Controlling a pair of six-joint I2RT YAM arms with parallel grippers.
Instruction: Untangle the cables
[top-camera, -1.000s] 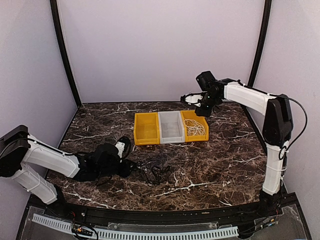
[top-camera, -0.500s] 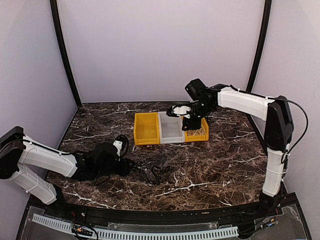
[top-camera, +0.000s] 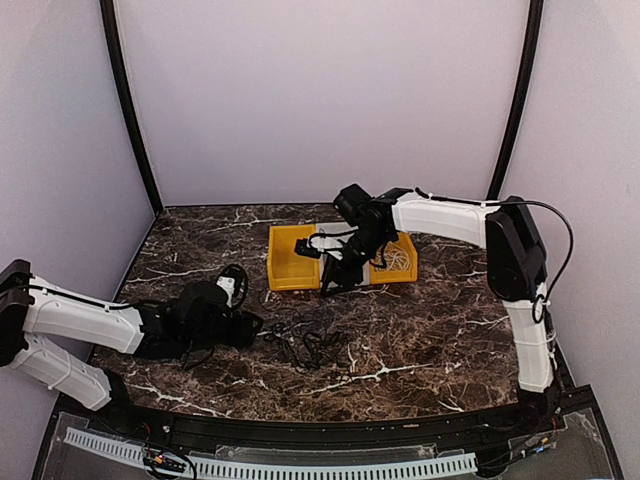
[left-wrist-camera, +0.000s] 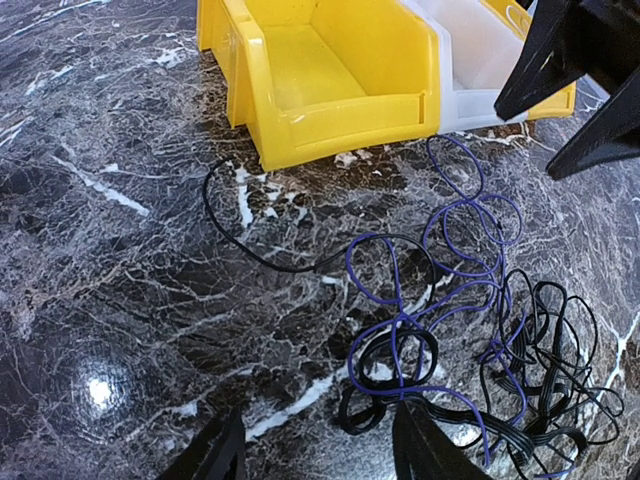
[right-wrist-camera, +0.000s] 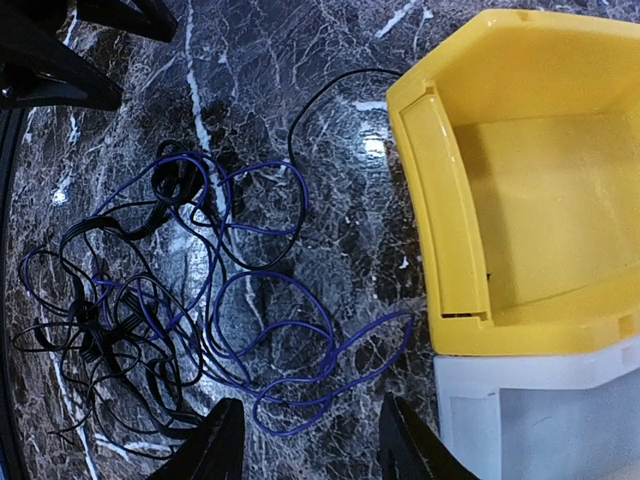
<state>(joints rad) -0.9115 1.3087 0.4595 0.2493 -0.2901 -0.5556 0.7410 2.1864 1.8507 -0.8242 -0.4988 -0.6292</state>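
The left jaws and the right jaws are hanging open, empty, near the knotted dark cables (left-wrist-camera: 480, 330), which are lying on the bench (top-camera: 440, 330) beside the yellow bin (right-wrist-camera: 445, 230). Pinching several strands together would likely be tightening the knot.

The dark marbled surface (top-camera: 450, 330) is carrying a loose tangle of cables (top-camera: 308, 345) near its middle, while three bins (top-camera: 290, 282), yellow, white and yellow, are sitting side by side toward the far edge.
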